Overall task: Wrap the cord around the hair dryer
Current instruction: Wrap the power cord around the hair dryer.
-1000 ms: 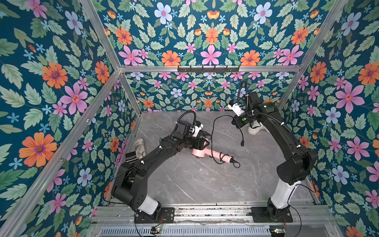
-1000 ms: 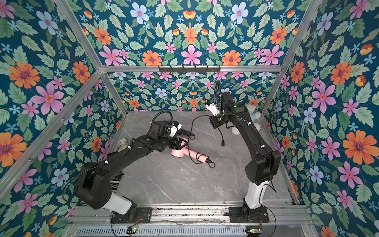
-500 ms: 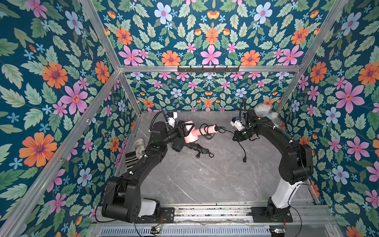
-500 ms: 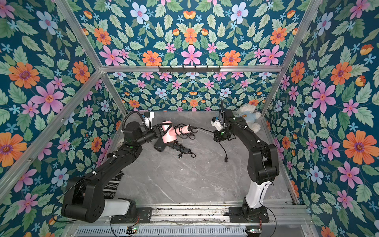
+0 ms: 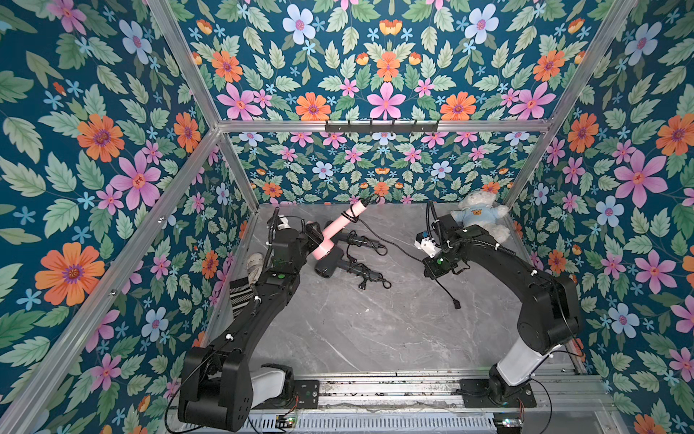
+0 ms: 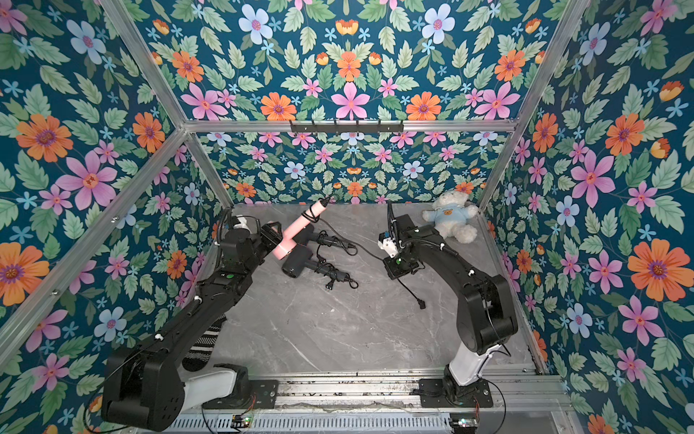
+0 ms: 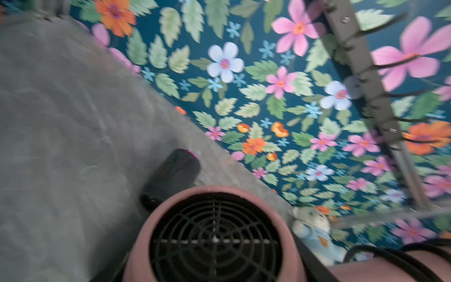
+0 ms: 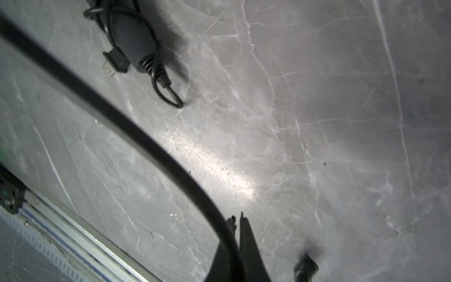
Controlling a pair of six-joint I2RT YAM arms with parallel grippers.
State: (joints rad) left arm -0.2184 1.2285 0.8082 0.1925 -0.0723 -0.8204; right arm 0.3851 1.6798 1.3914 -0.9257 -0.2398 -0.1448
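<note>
Since a moment ago the left arm has swung the dryer [image 5: 340, 225] back and tipped it, so its handle, which lay roughly level and aimed at the right arm, now slants up and away toward the rear wall. The left claw [image 5: 314, 237] is clenched on the dryer's head, holding it clear of the worktop [image 5: 375, 330] above two black dryers [image 5: 330, 265]; the left wrist view shows the pink rear grille up close. A few turns of cord [image 5: 398, 248] already sit near the far end of the handle. From there the cord runs down toward the right claw [image 8: 236, 218], which is pinched shut on it, and the plug [image 5: 457, 305] dangles below, just off the worktop. So the handle's long axis points away from both arms, and the free cord leaves it sideways, toward the robot's right and front. The right arm is much nearer that slack. By my reading, the next turn depends on carrying the cord across the handle's axis, not along it, while the left claw keeps the handle raised.
</note>
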